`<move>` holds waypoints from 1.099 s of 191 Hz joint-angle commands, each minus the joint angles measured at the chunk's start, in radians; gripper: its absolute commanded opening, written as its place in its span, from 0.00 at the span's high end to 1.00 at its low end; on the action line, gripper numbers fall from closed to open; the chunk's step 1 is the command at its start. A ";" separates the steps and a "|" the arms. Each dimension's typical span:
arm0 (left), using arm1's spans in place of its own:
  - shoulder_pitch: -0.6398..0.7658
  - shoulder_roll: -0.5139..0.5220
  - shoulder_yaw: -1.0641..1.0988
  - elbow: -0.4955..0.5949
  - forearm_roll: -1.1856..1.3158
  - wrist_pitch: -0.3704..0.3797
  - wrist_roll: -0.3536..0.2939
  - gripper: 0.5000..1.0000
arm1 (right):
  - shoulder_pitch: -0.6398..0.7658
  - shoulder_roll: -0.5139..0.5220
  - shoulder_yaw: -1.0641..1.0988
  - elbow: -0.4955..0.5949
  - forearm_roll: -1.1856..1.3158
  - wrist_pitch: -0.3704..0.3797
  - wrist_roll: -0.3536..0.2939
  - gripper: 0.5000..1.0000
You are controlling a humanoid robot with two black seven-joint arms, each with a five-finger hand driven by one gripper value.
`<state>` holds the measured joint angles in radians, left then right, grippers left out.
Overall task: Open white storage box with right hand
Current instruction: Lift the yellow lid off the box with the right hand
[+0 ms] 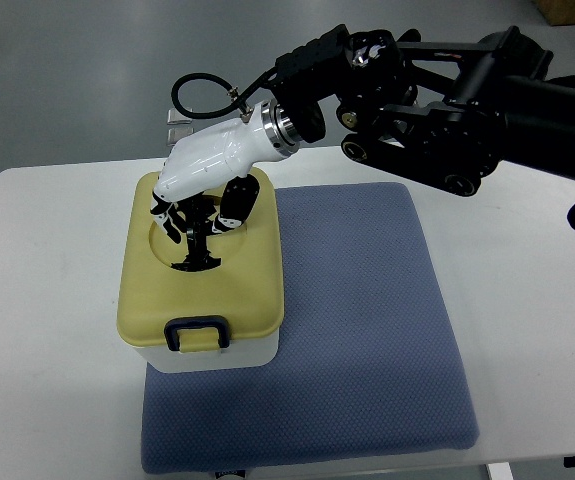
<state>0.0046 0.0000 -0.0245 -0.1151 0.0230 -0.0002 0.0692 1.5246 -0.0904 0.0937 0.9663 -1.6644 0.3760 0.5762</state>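
A white storage box [212, 355] with a yellow lid [237, 290] stands on the left part of a blue mat [357, 330]. A dark blue latch [197, 333] sits at the lid's near edge. My right hand [199, 215], white with black fingers, comes in from the upper right and hangs over the round recess in the lid. Its fingers [199, 245] reach down into the recess around a dark handle there. They grip it. The left arm is out of the picture.
The box and mat rest on a white table [47, 300]. The black right arm [447, 110] spans the upper right above the mat. A small clear stand [180, 125] sits at the table's far edge behind the box.
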 commanded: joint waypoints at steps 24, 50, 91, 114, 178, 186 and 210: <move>0.000 0.000 0.000 0.000 0.000 0.000 0.000 0.00 | -0.012 0.006 0.000 0.000 -0.002 0.000 -0.001 1.00; 0.000 0.000 0.000 0.000 0.000 0.000 0.000 0.00 | -0.009 0.005 0.001 0.000 0.000 0.000 -0.001 1.00; 0.000 0.000 0.000 0.000 0.000 0.000 0.000 0.00 | 0.015 -0.006 0.017 0.000 0.012 0.004 0.004 1.00; 0.000 0.000 0.000 0.000 0.000 0.000 0.000 0.00 | 0.035 -0.015 0.018 0.000 0.020 0.004 0.005 1.00; 0.000 0.000 0.000 0.000 0.000 0.000 0.000 0.00 | 0.049 -0.112 0.077 -0.035 0.044 0.000 0.005 1.00; 0.000 0.000 0.000 0.000 0.000 0.000 0.000 0.00 | 0.046 -0.130 0.087 -0.047 0.044 0.000 0.005 1.00; 0.000 0.000 0.000 0.000 0.000 0.000 0.000 0.00 | 0.029 -0.193 0.098 -0.070 0.054 0.000 0.007 1.00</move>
<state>0.0046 0.0000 -0.0245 -0.1150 0.0230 0.0001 0.0689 1.5682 -0.2349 0.1811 0.9122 -1.6184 0.3758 0.5820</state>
